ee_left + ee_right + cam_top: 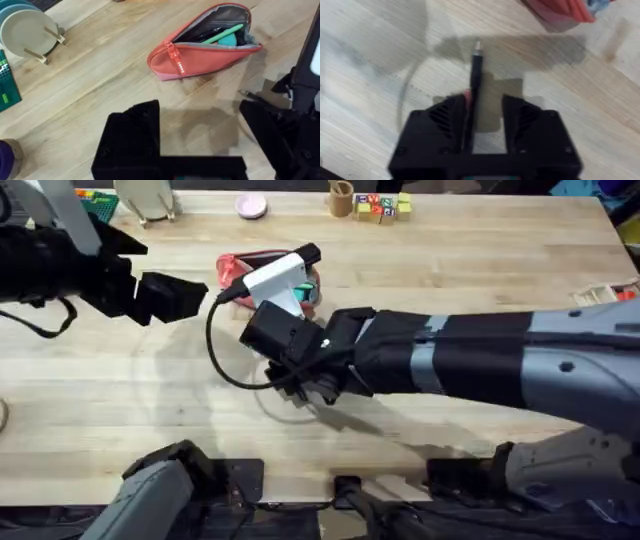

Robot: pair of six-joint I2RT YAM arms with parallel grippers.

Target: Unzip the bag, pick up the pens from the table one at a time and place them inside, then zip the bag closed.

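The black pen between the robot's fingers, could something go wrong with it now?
Maybe. In the right wrist view the black pen lies on the table beside one finger of the open right end effector, not centred, so closing could push it aside. Also, the bag already holds a green pen near its opening, so another pen might snag on it going in.

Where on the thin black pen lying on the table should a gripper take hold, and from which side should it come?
Grip the black pen at mid-barrel, coming straight down from above with one finger on each long side. It lies flat on the table, slim and straight, so closing across its width is probably surest. The right gripper straddles its near end this way, jaws open.
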